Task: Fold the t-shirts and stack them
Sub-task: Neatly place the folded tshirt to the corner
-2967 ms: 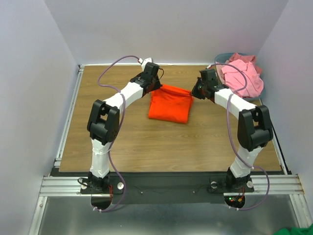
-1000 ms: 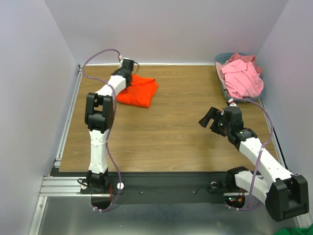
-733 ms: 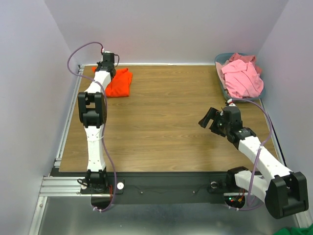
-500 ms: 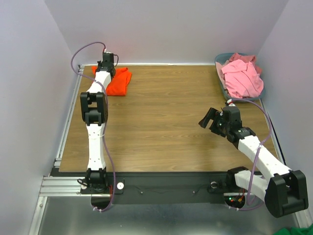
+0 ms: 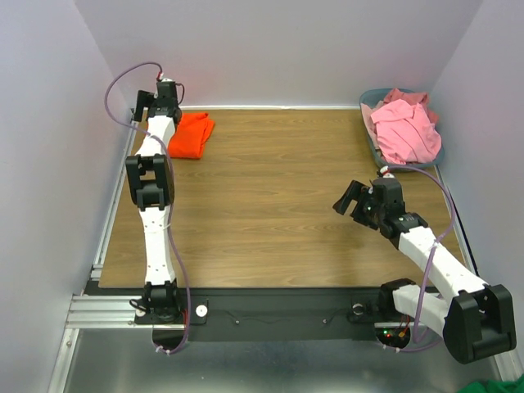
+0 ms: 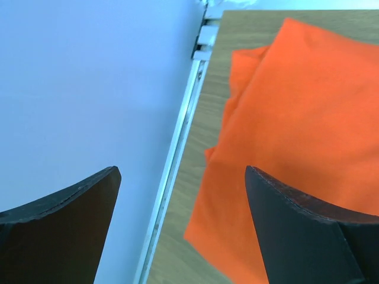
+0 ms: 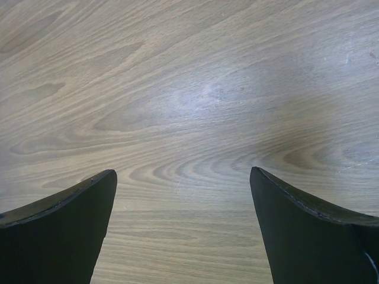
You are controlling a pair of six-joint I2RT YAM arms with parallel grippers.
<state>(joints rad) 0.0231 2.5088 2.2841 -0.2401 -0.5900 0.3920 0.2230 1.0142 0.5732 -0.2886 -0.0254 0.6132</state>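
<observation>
One orange-red t-shirt (image 5: 191, 135) lies folded at the counter's (image 5: 270, 221) far-left corner; left jaws apart just beside it, empty. Pink t-shirts (image 5: 403, 129) heaped in basket (image 5: 369, 135) at counter's far-right corner; right jaws apart above counter.

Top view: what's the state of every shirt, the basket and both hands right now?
orange t-shirt: folded, lying at the far-left corner of the table, not held.
pink t-shirts: unfolded, heaped in the basket.
basket: full, far-right corner.
left hand: open, empty, over the orange shirt's left edge.
right hand: open, empty, over bare wood.
</observation>
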